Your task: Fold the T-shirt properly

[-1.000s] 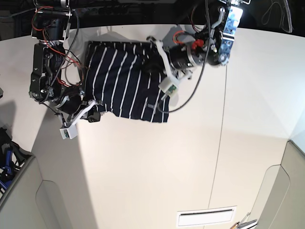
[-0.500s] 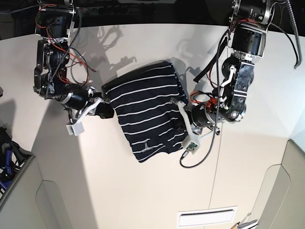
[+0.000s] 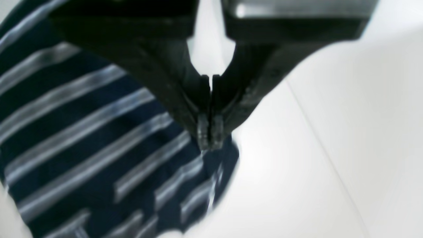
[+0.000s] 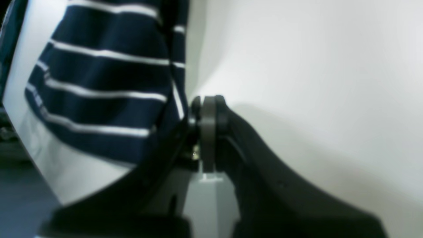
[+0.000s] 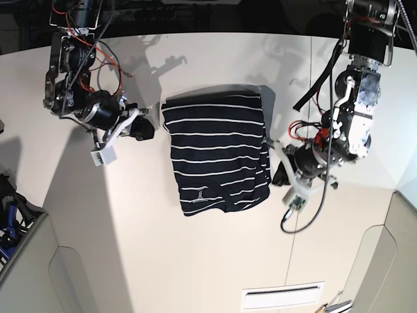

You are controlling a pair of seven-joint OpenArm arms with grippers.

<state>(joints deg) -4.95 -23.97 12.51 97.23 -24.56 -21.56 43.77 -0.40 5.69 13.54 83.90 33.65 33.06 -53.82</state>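
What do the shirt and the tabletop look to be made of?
T-shirt: soft matte fabric, probably cotton jersey, as it creases and folds limply under its white stripes. Tabletop: smooth, pale, slightly glossy, perhaps laminate; soft shadows and a thin seam show.

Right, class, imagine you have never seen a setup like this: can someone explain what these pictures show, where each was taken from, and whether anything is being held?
The machine is a robot with two arms, each ending in a pincer-like gripper. The base view looks down on the whole scene; there, the robot's left arm is on the picture's right, and its right arm on the picture's left. The other two pictures come from cameras on the wrists, so each shows its own gripper close up.

On the pale table lies a dark T-shirt with thin white stripes, gathered into a compact shape. The left gripper and right gripper are both shut, near opposite sides of the shirt. Neither appears to hold it.
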